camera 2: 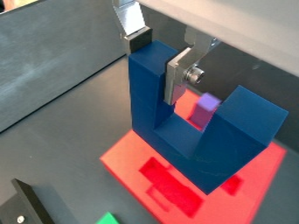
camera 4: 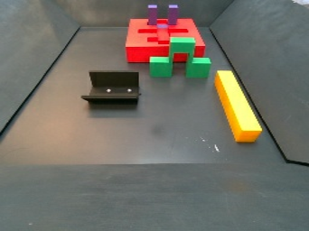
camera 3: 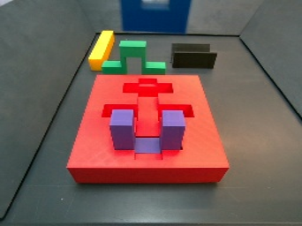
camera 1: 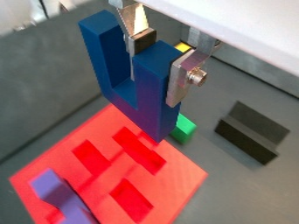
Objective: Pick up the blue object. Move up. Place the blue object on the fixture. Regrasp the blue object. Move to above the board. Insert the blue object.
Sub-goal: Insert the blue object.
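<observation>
above the board (camera 1: 176, 179) — gripper (camera 1: 160, 54) clamping blue object (camera 1: 128, 74).

Gripper (camera 1: 160, 59) up by the wrist cams: two flat silver plate fingers (camera 2: 177, 74) w/ dark pads, approx. rectangular. One finger has a round silver screw (camera 1: 197, 76) on its outer face. White housing (camera 2: 246, 22) above, smooth, no markings visible.
</observation>
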Robot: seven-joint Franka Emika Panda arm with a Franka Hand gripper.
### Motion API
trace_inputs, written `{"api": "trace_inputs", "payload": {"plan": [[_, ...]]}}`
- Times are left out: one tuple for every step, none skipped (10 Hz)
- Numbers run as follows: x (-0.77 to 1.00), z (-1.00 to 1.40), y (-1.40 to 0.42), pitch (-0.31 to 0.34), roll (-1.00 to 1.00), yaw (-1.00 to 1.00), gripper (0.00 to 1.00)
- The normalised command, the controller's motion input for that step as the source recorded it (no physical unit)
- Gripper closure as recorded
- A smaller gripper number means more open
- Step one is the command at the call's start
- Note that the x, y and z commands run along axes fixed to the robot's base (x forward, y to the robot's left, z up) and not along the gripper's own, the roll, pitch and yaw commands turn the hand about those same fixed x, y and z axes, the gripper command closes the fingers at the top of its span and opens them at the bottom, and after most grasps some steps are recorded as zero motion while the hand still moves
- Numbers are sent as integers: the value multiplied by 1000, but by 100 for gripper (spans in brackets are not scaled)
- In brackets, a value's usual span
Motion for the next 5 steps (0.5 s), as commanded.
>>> {"api": "trace_inputs", "payload": {"plan": [[114,-663,206,-254,-134,34,100],[0,-563,191,-307,-153,111,100],[-31,-386,134,-359,-204,237,100],[-89,-389,89,-360,-184,257,100],[-106,-446,57,-331,-163,254,100]]}}
